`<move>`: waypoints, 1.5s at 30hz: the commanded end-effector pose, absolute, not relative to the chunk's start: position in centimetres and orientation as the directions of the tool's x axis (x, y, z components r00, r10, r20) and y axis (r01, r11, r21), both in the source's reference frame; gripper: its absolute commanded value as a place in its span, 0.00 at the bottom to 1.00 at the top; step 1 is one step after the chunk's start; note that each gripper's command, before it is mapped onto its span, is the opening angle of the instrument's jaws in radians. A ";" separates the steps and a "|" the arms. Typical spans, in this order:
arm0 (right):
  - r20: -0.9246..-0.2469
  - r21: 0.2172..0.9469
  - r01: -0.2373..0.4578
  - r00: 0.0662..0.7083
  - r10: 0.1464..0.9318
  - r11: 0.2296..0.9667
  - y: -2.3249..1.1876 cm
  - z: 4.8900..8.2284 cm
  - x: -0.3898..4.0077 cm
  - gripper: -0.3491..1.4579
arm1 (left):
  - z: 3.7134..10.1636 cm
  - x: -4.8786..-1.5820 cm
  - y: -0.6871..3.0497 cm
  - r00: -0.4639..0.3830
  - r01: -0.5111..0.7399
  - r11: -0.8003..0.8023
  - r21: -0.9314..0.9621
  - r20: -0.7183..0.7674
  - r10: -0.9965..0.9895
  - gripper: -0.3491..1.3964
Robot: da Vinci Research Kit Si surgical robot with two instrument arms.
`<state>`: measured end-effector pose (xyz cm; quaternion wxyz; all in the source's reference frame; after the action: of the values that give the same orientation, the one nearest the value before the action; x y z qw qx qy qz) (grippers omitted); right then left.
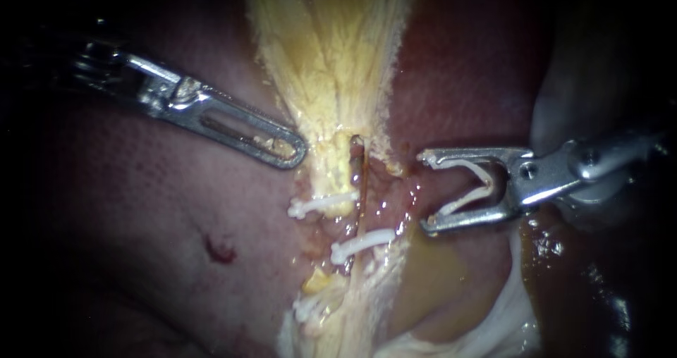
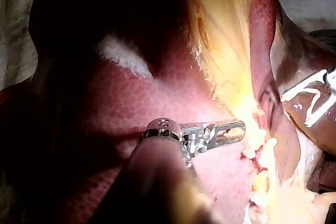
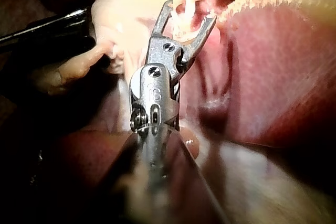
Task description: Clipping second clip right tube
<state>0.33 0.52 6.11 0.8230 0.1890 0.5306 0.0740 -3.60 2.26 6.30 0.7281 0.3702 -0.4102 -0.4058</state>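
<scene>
- Risk: the right instrument (image 1: 424, 191) sits off to the side of the right tube (image 1: 362, 178), with its tips not around it yet. Closing from short of the tube would put the loaded clip (image 1: 465, 200) on only part of it, or on loose tissue.
- Risk: it's a crowded field. A seated clip (image 1: 361, 244) crosses that thin dark tube lower down. An upper clip (image 1: 321, 205) sits on the yellow strand just beside it, and a lowest clip (image 1: 314, 305) sits further down. The incoming tips could hook one of them or land on top of it.
- Risk: the tube runs right against the yellow strand, so a bite taken too deep would likely catch both.
- Risk: the left instrument (image 1: 296, 150) touches the edge of the gallbladder (image 1: 324, 48). I can't tell whether it actually grips. If that contact slips, I'd expect the target to shift.
- Pincer: the right jaws are spread wide. The white V-shaped clip sits between them, one leg against each jaw.
- There is no tissue in the mouth, and the tips touch nothing.
- The right wrist view agrees: the right instrument (image 3: 190, 11) is wide, the clip is loaded, and the tube lies ahead of it.
</scene>
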 end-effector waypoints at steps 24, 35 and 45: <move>-0.845 0.388 0.076 0.427 0.322 0.918 0.51 6.12 0.33 0.47 | 5.75 -2.99 2.67 0.303 0.318 0.382 0.868 0.288 -0.908 0.00; -0.832 0.430 0.088 0.426 0.356 0.898 0.34 6.31 0.59 0.47 | 5.76 -3.00 2.66 0.303 0.319 0.382 0.867 0.289 -0.908 0.00; -0.776 0.535 0.066 0.434 0.458 0.842 0.23 6.73 0.85 0.47 | 5.77 -3.00 2.66 0.303 0.319 0.383 0.867 0.289 -0.908 0.00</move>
<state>0.87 0.22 6.77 0.8074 0.2559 0.5169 0.1239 -3.00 2.66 5.77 0.7230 0.3585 -0.4105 -0.4244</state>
